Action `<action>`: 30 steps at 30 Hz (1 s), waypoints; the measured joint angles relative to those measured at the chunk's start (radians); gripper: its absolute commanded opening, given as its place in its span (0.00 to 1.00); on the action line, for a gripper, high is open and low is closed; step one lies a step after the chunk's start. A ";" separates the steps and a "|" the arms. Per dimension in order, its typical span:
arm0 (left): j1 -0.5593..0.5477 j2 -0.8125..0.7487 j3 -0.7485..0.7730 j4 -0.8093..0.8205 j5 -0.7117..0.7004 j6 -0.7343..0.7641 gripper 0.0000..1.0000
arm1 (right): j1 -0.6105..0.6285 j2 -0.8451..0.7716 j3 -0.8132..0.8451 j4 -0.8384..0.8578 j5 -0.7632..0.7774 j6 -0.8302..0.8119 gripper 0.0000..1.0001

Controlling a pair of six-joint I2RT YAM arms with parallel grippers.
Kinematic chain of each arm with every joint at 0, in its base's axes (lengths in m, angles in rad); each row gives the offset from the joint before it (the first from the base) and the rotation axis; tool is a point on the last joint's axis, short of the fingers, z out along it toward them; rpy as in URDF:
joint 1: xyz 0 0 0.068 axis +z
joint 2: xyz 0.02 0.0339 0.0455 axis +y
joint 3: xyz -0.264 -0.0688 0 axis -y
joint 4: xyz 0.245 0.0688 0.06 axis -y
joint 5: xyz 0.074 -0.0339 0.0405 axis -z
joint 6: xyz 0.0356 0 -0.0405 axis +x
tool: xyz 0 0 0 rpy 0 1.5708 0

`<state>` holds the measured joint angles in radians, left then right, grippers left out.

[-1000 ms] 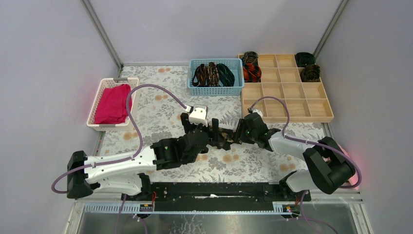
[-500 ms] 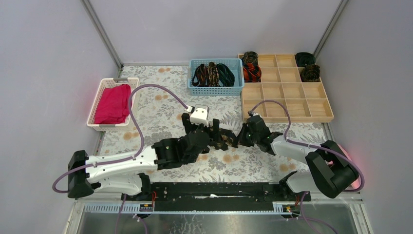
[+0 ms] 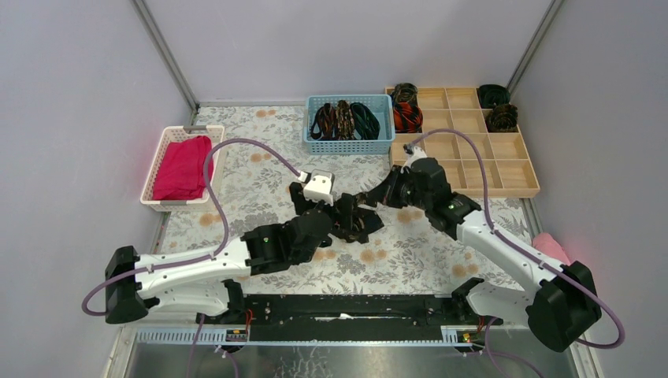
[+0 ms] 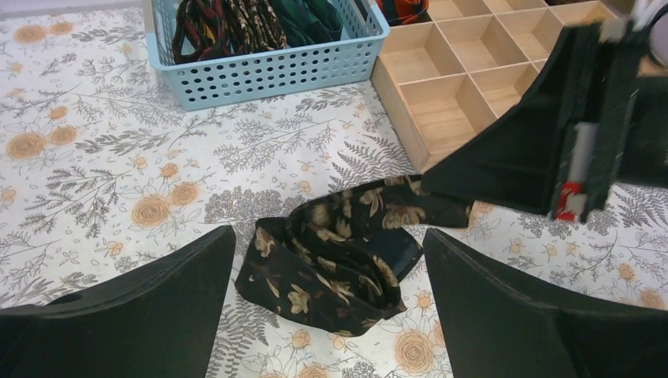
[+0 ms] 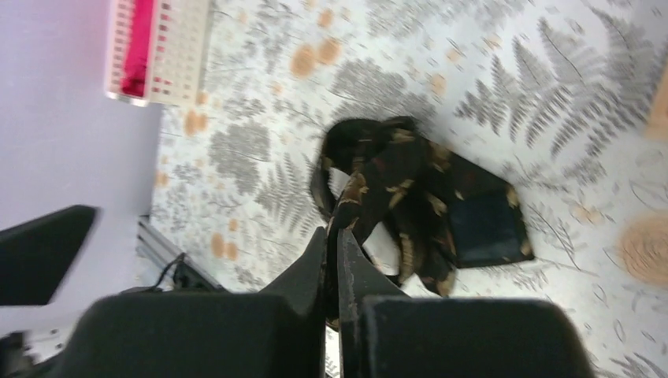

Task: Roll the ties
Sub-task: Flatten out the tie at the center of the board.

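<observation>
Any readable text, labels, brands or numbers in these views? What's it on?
None readable.
Blue basket, wooden tray, white basket: no print visible.
Floral tie: pattern only.
Red-and-white patch on the right claw: too blurred to tell.

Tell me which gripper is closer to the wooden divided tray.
Right. The right gripper sits just off the near left corner of the wooden divided tray, shut on the black gold-flowered tie; the left gripper hangs open further left, over that tie.
</observation>
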<state>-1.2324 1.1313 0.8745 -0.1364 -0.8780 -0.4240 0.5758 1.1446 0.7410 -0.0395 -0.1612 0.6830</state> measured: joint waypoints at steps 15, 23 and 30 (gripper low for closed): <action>0.089 -0.034 -0.214 0.438 0.194 0.268 0.99 | 0.000 0.016 0.275 -0.073 -0.148 -0.014 0.00; 0.101 0.050 -0.212 0.547 0.206 0.362 0.99 | 0.000 0.016 0.338 -0.114 -0.190 -0.033 0.00; 0.101 0.203 -0.132 0.581 0.122 0.479 0.99 | 0.000 0.015 0.371 -0.147 -0.224 -0.057 0.00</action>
<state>-1.1313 1.3342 0.7429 0.4446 -0.7563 0.0551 0.5758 1.1595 1.1122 -0.1867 -0.3855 0.6258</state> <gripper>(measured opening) 0.986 0.036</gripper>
